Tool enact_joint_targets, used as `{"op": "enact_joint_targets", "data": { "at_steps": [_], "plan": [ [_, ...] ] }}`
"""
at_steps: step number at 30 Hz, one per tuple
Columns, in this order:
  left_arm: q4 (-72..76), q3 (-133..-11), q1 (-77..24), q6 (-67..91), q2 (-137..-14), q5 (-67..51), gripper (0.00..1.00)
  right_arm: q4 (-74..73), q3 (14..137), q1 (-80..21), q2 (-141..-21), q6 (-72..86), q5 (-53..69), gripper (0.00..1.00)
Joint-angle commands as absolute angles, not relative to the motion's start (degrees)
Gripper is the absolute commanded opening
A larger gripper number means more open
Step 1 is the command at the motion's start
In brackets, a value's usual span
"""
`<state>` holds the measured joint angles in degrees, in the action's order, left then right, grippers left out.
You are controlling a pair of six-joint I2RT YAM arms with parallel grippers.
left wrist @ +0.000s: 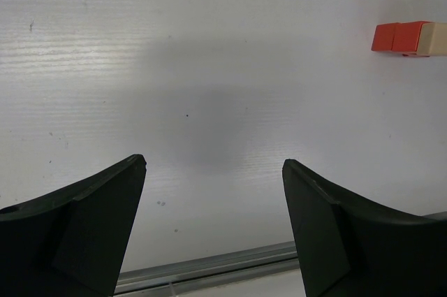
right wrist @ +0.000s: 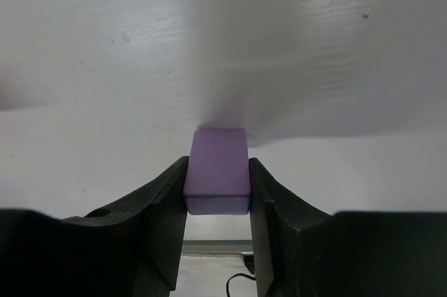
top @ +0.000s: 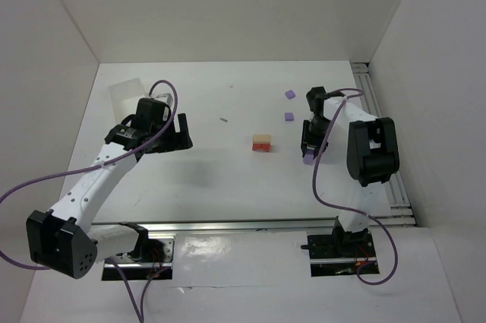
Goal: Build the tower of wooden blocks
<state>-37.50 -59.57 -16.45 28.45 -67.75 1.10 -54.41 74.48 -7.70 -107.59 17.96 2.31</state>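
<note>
A red-orange block (top: 261, 147) and a pale tan block (top: 261, 139) sit touching near the middle of the table. They also show at the upper right of the left wrist view, the red-orange one (left wrist: 398, 37) beside the tan one (left wrist: 436, 38). My right gripper (top: 309, 154) is shut on a lilac cube (right wrist: 216, 164), held low over the table to the right of those blocks; the gripper (right wrist: 218, 168) clamps the cube's two sides. Two more lilac cubes (top: 289, 94) (top: 288, 116) lie behind it. My left gripper (top: 179, 134) is open and empty, left of the blocks, its fingers (left wrist: 105, 199) wide apart.
A translucent white plastic box (top: 125, 95) stands at the back left behind the left arm. A tiny dark speck (top: 224, 119) lies behind the blocks. White walls enclose the table; a metal rail (top: 380, 110) runs along the right edge and another (left wrist: 209, 269) along the near edge.
</note>
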Motion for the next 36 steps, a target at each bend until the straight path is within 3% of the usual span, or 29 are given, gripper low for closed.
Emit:
{"op": "enact_joint_targets", "data": {
  "at_steps": [1,5,6,7,11,22,36],
  "plan": [
    [-36.9,-60.4,-16.6,27.3,-68.2,0.1,0.92,-52.7,78.2,-6.9,-109.9,17.8,-0.7,0.44],
    [-36.4,-60.4,-16.6,27.3,-69.3,0.1,0.92,-52.2,80.7,-6.9,-110.9,19.6,-3.8,0.55],
    [-36.4,-60.4,-16.6,27.3,-69.3,-0.4,0.92,-51.7,80.7,-6.9,-110.9,20.2,-4.3,0.65],
    [-36.4,-60.4,-16.6,27.3,-69.3,-0.4,0.92,-50.5,80.7,-6.9,-110.2,20.2,-4.3,0.68],
    [-36.4,-60.4,-16.6,27.3,-69.3,0.1,0.92,-47.2,78.4,-8.1,-106.3,21.8,-6.1,0.79],
    [-36.4,-61.4,-16.6,27.3,-69.3,-0.4,0.92,-43.1,70.3,-13.4,-99.7,27.2,-16.3,0.82],
    [-36.9,-61.4,-16.6,27.9,-68.7,-0.4,0.92,-41.2,65.0,-8.8,-100.6,26.6,-21.9,0.81]
  ]
}}
